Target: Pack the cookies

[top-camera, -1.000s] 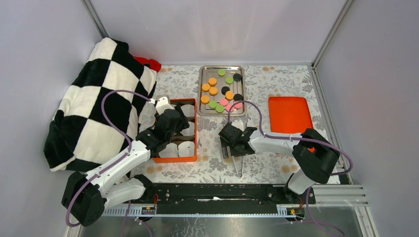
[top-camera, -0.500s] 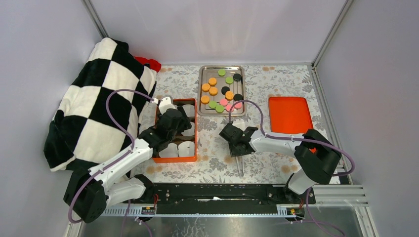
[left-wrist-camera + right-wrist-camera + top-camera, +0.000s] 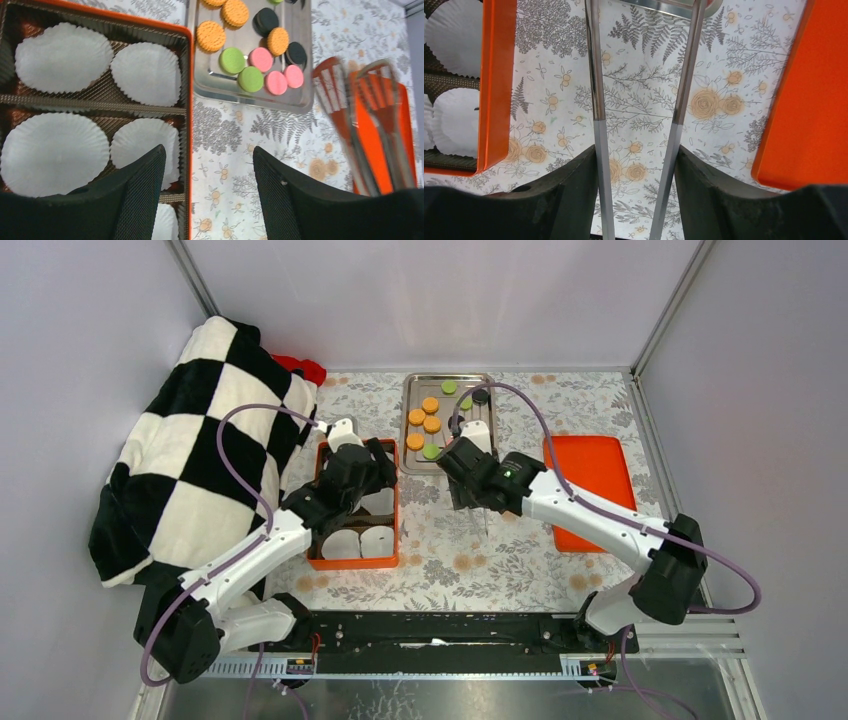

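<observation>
The cookies (image 3: pixel 261 59) lay in the steel tray (image 3: pixel 212 85) at the far side of the surface. The right jaws were clamped on metal tongs (image 3: pixel 595 90), which pointed toward the tray. The left jaws stood apart, empty, above the orange box (image 3: pixel 189 100) of white liners (image 3: pixel 64 57).

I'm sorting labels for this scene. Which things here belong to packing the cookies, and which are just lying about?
For the job: cookies, the steel tray under them, the orange box, its white paper liners, the tongs in the right end effector.

Lying about: checkered blanket, red item behind it, flat orange tray, possibly the box's lid.
</observation>
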`<state>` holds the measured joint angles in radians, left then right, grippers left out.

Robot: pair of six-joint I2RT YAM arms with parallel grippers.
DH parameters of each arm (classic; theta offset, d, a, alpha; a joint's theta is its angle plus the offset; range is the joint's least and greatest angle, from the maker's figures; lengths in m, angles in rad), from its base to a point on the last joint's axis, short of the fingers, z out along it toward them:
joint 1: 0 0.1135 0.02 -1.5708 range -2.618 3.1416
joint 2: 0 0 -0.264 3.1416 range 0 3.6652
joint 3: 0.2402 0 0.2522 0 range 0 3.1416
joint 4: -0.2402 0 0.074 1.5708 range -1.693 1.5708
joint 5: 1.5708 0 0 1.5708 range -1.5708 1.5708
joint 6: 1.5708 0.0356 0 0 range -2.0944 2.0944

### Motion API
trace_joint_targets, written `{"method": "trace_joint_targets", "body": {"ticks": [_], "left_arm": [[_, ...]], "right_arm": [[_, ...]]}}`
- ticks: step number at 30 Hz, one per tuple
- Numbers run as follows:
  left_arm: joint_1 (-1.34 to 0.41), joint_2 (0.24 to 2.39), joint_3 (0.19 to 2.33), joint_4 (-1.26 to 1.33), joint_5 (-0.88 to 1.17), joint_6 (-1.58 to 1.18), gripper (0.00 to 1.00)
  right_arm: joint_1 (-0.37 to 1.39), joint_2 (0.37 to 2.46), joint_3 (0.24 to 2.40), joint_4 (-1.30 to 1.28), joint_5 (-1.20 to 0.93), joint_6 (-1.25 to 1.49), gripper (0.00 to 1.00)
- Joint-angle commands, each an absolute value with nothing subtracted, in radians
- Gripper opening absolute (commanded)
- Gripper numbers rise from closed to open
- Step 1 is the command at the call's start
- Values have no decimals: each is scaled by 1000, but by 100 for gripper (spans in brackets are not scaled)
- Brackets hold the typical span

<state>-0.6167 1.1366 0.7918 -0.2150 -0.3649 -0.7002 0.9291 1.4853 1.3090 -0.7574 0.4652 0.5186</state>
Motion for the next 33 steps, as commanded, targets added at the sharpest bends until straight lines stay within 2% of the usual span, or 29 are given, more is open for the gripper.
{"method": "trace_joint_targets", "body": {"ticks": [1, 7, 11, 13, 17, 27, 33], "left_arm": [[-618, 1156, 838, -173, -329, -661, 70], [-617, 1145, 841, -202, -365, -645, 70], [-616, 1117, 844, -234, -443, -637, 70], [-612, 1100, 847, -252, -489, -646, 74], [-580, 1106, 854, -251, -510, -646, 78], [-490, 1230, 949, -345, -545, -695, 78], [-356, 1248, 912, -366, -444, -755, 78]], "right_arm": [[932, 1550, 1405, -817, 539, 464, 60], [921, 1620, 1502, -808, 576, 411, 59], [870, 1646, 1541, -764, 565, 366, 54], [831, 1655, 1557, -730, 534, 336, 48], [752, 1702, 1589, -657, 438, 285, 48], [728, 1945, 1762, -637, 340, 216, 49], [700, 2017, 1791, -607, 288, 207, 48]]}}
